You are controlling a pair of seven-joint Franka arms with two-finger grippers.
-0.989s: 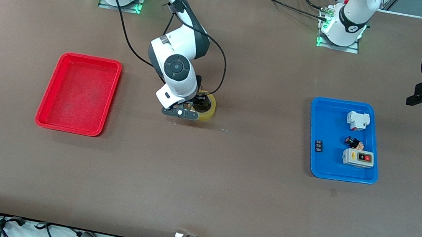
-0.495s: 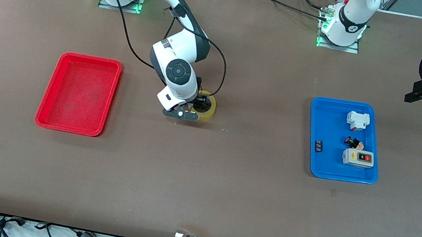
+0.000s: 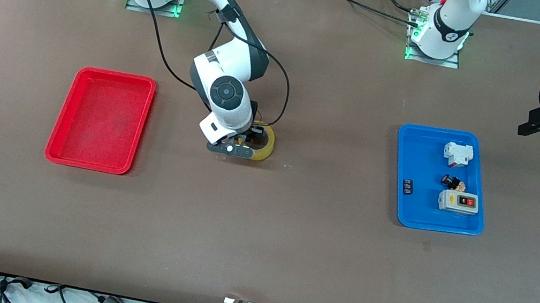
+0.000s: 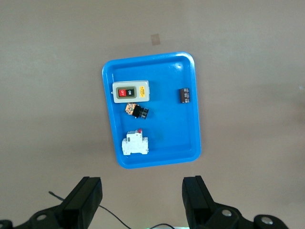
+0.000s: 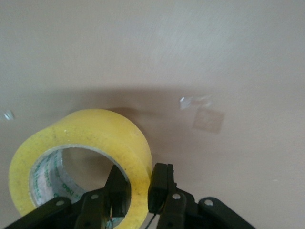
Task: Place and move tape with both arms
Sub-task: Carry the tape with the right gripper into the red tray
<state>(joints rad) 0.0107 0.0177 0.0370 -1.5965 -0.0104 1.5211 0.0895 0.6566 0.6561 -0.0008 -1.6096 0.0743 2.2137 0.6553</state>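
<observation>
Between red tray [image 3: 100, 119] and blue tray [image 3: 440, 179], right gripper [image 5: 139, 188] pinches the tape [image 5: 81, 162] wall, delivery pending; left gripper [image 4: 143, 200] waits wide over worktop [image 3: 288, 241].

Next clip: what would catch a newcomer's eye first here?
Mid-table, the right gripper is shut on the wall of the yellow tape, one finger inside the ring. Flanking it are a red tray toward the right arm's end and a blue tray holding small switch parts toward the left arm's end. The left gripper waits open above the worktop beside the blue tray.
</observation>
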